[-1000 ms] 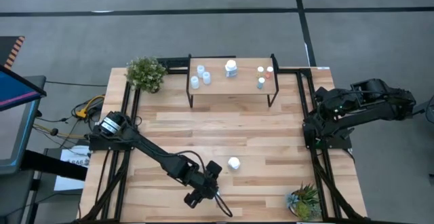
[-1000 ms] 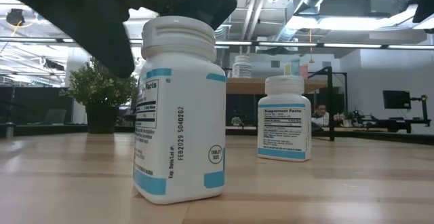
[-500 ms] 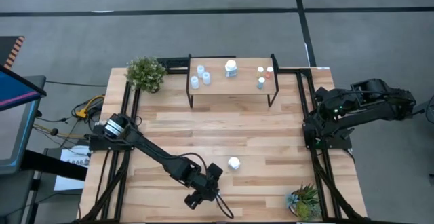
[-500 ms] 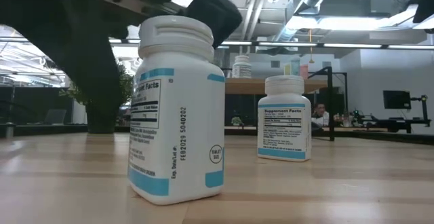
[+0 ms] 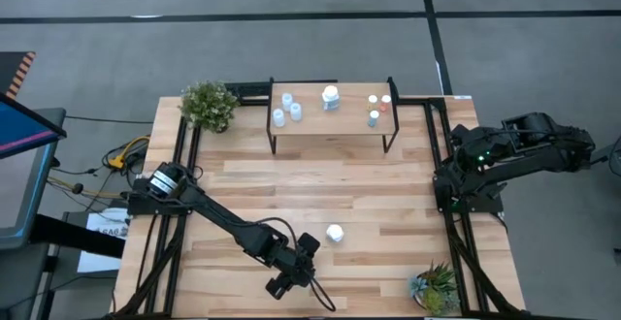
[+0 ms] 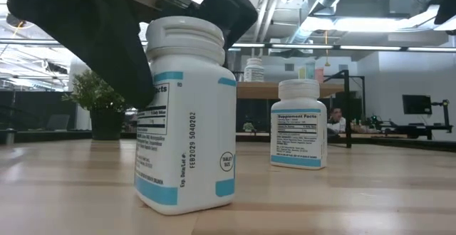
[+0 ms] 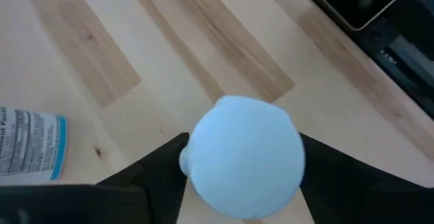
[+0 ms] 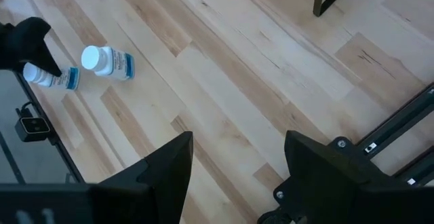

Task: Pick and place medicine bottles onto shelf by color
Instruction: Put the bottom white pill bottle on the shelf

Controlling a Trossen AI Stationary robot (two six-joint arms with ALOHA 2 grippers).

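Observation:
My left gripper [image 5: 303, 246] is near the table's front edge, closing on a white medicine bottle with blue bands [image 6: 189, 114], whose cap [image 7: 244, 156] shows between the fingers. A second white bottle [image 5: 335, 233] stands on its base just to the right; it also shows in the low view [image 6: 299, 124]. The shelf [image 5: 340, 123] stands at the far edge with pale-blue bottles [image 5: 287, 109] on its left, a white one [image 5: 331, 96] in the middle and small coloured ones [image 5: 377, 106] on its right. My right gripper [image 8: 237, 176] is open and empty at the table's right edge. My left gripper has the bottle's upper body, just below the cap, between its two fingers [image 7: 163, 166]. The fingers come from above, slanting down, one on each side; one finger [image 6: 135, 71] lies over the label. The bottle stands with its base [image 6: 182, 199] on the table, leaning slightly.
A green potted plant [image 5: 209, 105] stands at the far left corner, another [image 5: 434, 286] at the near right corner. A small black camera [image 7: 359, 0] sits at the near edge close to my left gripper. Bare wood lies between the shelf and the two white bottles.
My left gripper has come down around the white bottle, and one finger now covers part of the label. The bottle has shifted a little on the table to the left and leans slightly.

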